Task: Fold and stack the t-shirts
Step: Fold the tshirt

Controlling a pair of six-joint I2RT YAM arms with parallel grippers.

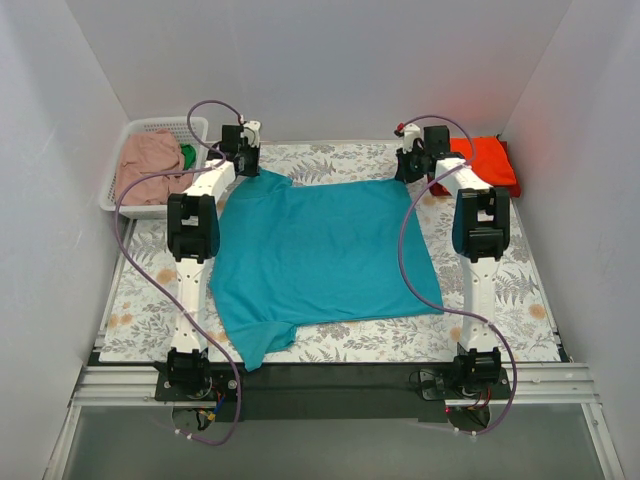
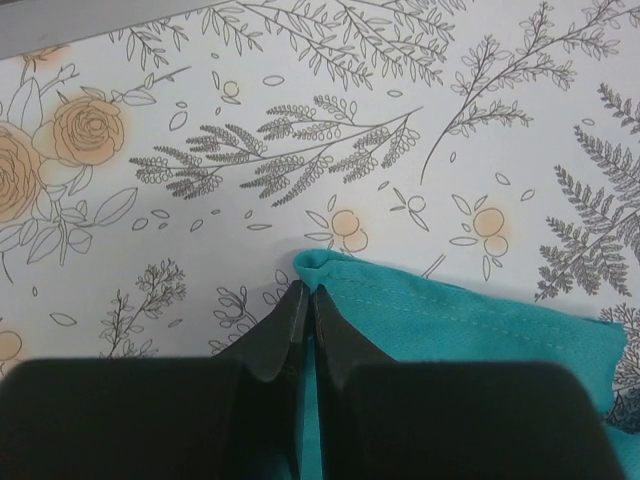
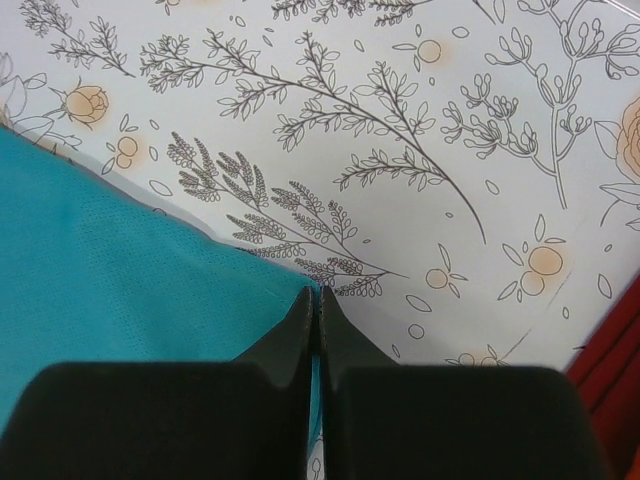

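Teal t-shirt [image 1: 325, 250] spread flat centrally, orange-red t-shirt [image 1: 490, 160] folded far right, pink t-shirt [image 1: 148, 162] seemingly crumpled far left.

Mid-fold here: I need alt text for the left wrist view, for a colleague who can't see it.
The left gripper, jaws shut, pinches a hemmed corner of the teal t-shirt. The shirt lies on the floral table cloth, which fills the rest of the view.

Your spread t-shirt [image 1: 325, 250] lies in the middle of the table cloth [image 1: 330, 160]. Behind it to your right sits a folded t-shirt [image 1: 490, 160]; behind to your left, a basket [image 1: 160, 124] holds more t-shirts [image 1: 150, 162].
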